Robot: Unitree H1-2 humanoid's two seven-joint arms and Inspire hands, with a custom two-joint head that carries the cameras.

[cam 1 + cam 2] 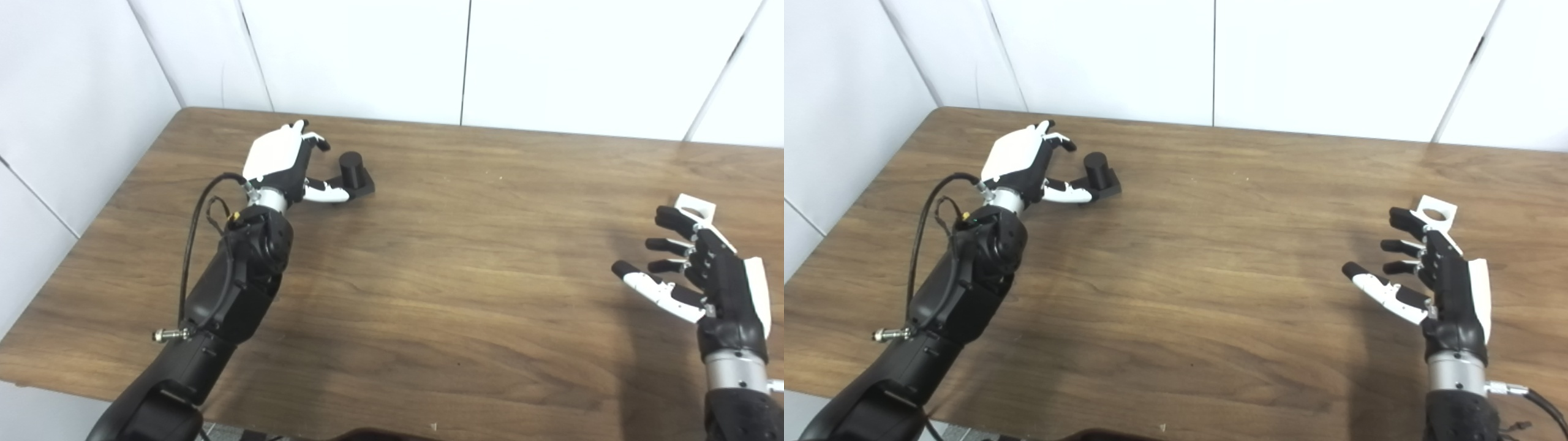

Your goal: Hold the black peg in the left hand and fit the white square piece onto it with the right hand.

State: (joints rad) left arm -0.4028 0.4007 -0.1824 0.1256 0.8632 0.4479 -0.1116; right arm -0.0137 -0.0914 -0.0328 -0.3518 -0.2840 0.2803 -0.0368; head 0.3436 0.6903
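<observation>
Black plastic peg [354, 174], a short upright cylinder on a flat square base, stands on the brown wood-grain table [429, 275] at the far left. Just to its left is the left hand [283, 165], white-backed with black fingers spread apart; the white-tipped thumb reaches along the near edge of the peg's base and seems to touch it, while the other fingers curl above and to the left of the cylinder without closing on it. That hand grips nothing.

Well apart, at the right side of the table, lies the white square piece with a round hole [1437, 214], flat on the wood. The right hand [1436, 275] hovers just nearer than it, fingers spread and empty, its topmost black fingertip overlapping the piece's near left edge in both views; I cannot tell whether they touch.
</observation>
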